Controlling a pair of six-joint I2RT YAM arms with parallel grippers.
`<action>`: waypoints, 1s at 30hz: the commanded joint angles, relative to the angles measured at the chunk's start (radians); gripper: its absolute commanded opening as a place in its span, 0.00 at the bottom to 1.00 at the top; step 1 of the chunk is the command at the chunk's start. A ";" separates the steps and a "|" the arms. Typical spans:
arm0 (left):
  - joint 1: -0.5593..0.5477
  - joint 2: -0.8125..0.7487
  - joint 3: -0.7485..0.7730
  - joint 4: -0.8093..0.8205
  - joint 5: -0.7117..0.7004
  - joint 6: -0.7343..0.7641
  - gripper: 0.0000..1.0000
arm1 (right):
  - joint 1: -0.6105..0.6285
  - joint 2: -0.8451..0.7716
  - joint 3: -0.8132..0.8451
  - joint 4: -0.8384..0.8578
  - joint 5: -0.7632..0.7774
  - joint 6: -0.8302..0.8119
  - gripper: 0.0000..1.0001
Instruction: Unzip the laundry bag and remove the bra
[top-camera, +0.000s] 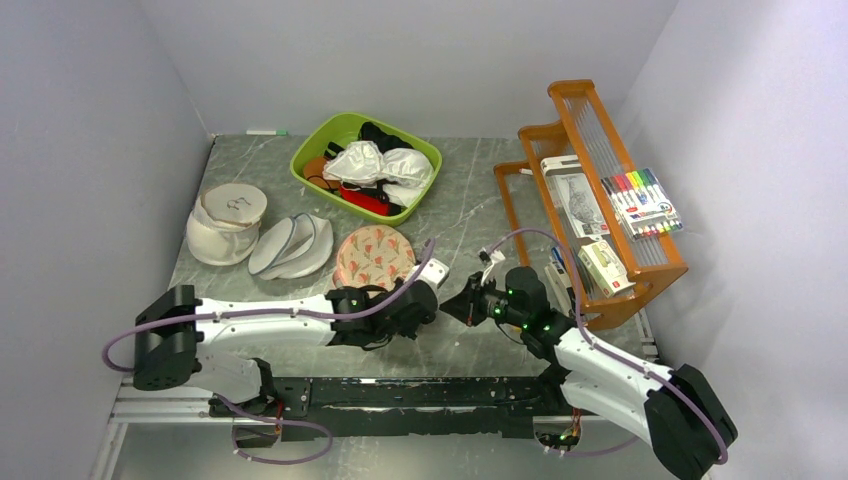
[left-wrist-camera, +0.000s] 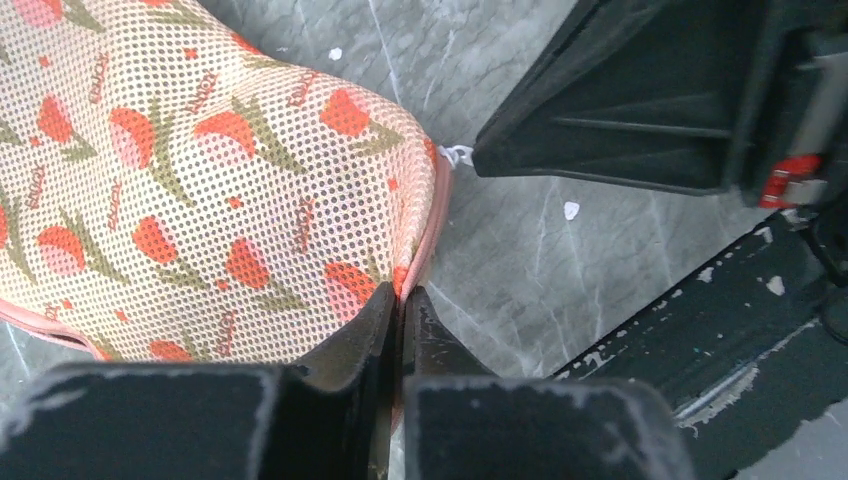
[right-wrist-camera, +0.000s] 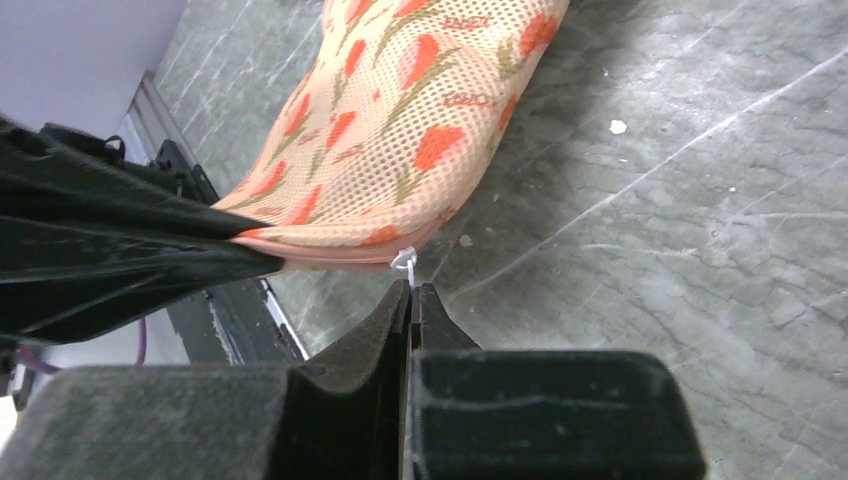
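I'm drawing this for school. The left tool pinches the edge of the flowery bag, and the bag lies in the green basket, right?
Not quite. The left tool does pinch the edge of the flowery bag, but the bag lies on the table, outside the green basket. The top view shows it.

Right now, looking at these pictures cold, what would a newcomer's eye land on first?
The pink flowered laundry bag at the near middle of the table. The left gripper pinches its pink trim, and the right gripper is shut on the small white zip pull. Beyond that, a bright green basket at the back and an orange rack on the right stand out.
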 joint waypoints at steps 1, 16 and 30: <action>0.003 -0.057 -0.008 -0.014 0.023 0.024 0.08 | -0.005 0.052 0.004 0.059 0.083 -0.004 0.00; 0.003 -0.057 -0.016 0.100 0.171 0.023 0.40 | -0.009 0.145 0.064 -0.060 0.395 -0.005 0.00; 0.350 -0.198 0.285 0.089 0.273 0.317 0.98 | -0.009 -0.194 0.137 -0.382 0.471 -0.026 0.54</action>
